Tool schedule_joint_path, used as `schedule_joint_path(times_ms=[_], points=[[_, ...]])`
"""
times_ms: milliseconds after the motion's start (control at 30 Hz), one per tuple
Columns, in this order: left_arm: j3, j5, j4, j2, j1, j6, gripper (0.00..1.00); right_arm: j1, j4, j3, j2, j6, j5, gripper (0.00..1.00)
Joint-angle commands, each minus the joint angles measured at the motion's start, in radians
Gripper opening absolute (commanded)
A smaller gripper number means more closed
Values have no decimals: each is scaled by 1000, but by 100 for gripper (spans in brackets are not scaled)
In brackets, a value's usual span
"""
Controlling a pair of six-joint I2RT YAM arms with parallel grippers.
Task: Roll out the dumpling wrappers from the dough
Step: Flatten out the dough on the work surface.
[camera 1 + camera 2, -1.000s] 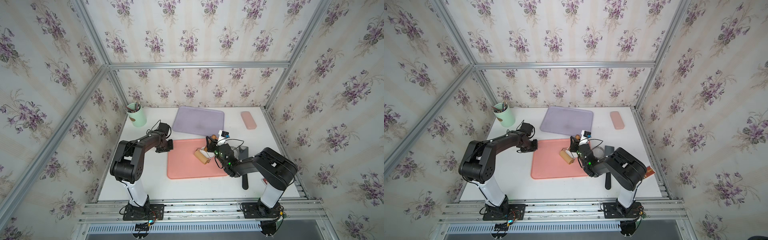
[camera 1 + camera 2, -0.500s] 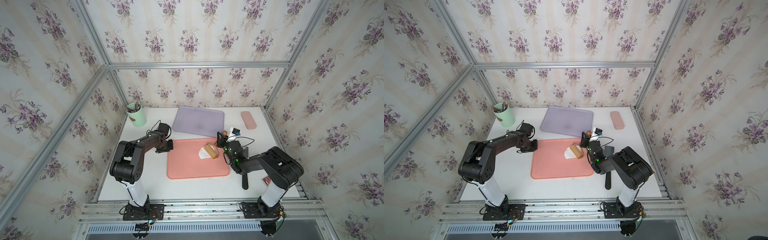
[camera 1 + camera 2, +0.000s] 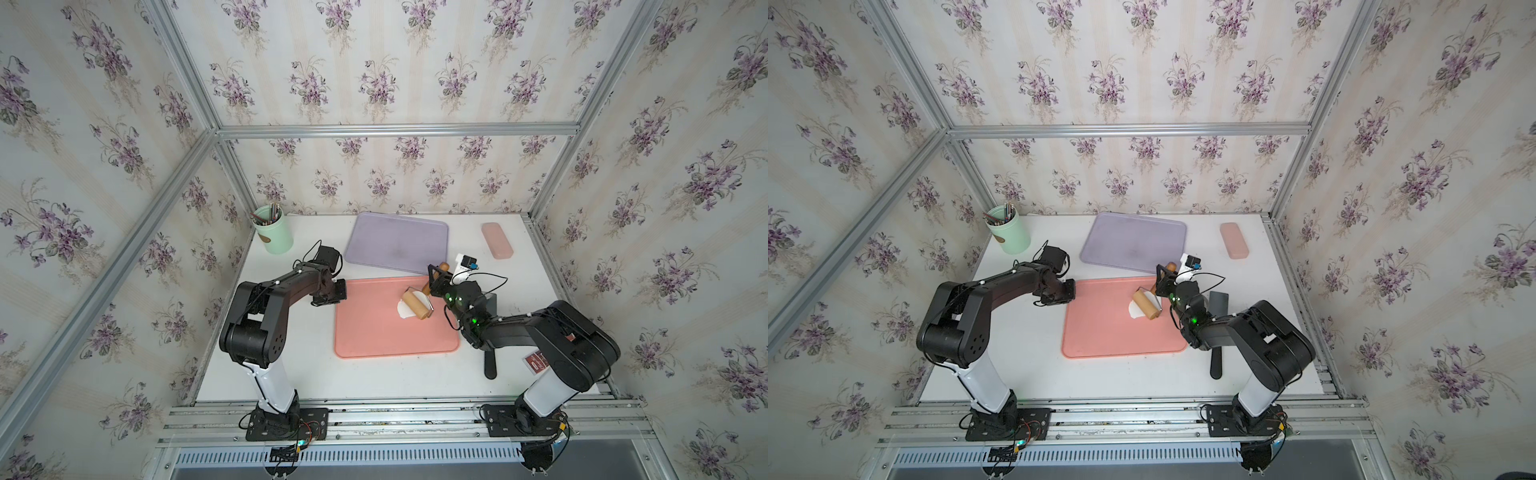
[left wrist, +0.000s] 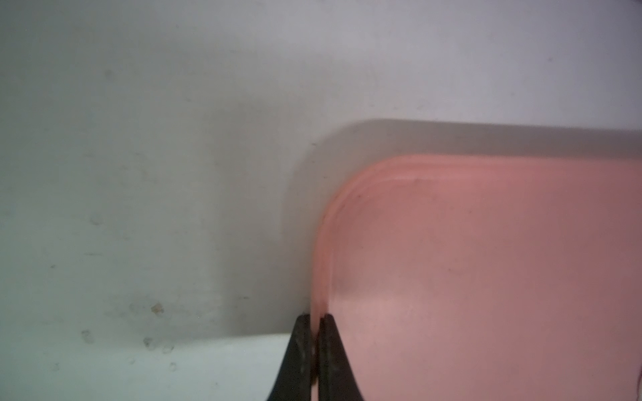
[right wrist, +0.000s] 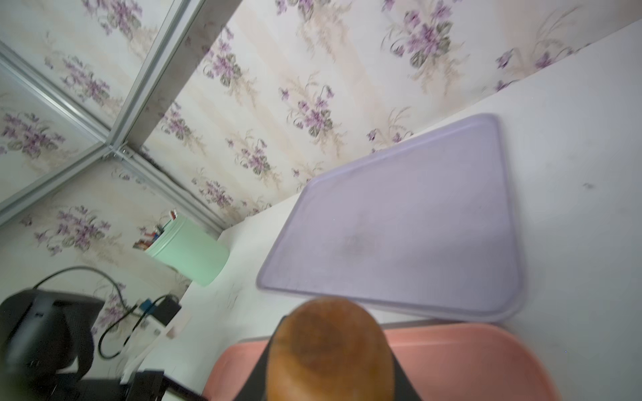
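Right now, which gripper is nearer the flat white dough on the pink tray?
Right. The right gripper holds the wooden roller, whose drum sits on the dough; the left gripper is shut on the rim of the pink tray, well apart from it.

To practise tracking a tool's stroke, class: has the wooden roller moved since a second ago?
Yes. Against the pink tray, the wooden roller now sits nearer the tray's right rim and far edge, partly over the dough.
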Motion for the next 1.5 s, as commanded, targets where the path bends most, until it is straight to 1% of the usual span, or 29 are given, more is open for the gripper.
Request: schedule_joint_path(times_ms=[0,200,267,300,367,433,533,600,633,700,767,833,933,1100,1200,1233,1300,1367,1467], points=[[-9,-26,-37,11,-1,-10,0,-25,-59,19,-1,-70,-14,0],[-10,-19,-34,14,-1,-9,0,-25,-34,18,123,-203,43,0],[-8,-17,-37,14,-1,-8,0,-14,-21,6,153,-207,36,0],[-8,-19,-38,12,-1,-9,0,9,-11,-4,162,-208,45,0],[-10,-17,-34,12,0,-10,0,61,-3,-6,187,-199,49,0],[-9,-19,-34,17,0,-13,0,112,11,3,222,-154,50,0],[-9,-20,-32,19,-1,-17,0,140,60,-3,246,-58,30,0],[-11,-19,-36,17,0,-17,0,140,78,-14,220,-17,25,0],[-11,-17,-36,14,0,-14,0,133,74,-14,189,-15,22,0],[-12,-23,-41,10,0,-10,0,86,52,-7,121,8,-20,0],[-13,-26,-43,6,0,-8,0,7,42,-1,59,40,-79,0],[-19,-23,-34,2,0,-10,0,-65,4,23,35,25,-101,0],[-17,-14,-31,9,-1,-11,0,-91,-31,49,54,-39,-87,0],[-20,-5,-23,11,-1,-10,0,-89,0,52,164,-116,-36,0],[-20,3,-20,11,-2,-7,0,-49,-5,54,208,-155,26,0],[-21,8,-19,10,-3,-7,0,12,-11,55,214,-170,57,0],[-22,9,-16,11,-4,-7,0,78,-13,53,227,-170,96,0],[-21,13,-13,17,-7,-7,0,120,16,37,250,-117,112,0],[-15,8,-17,22,-6,-9,0,151,68,17,259,-38,107,0]])
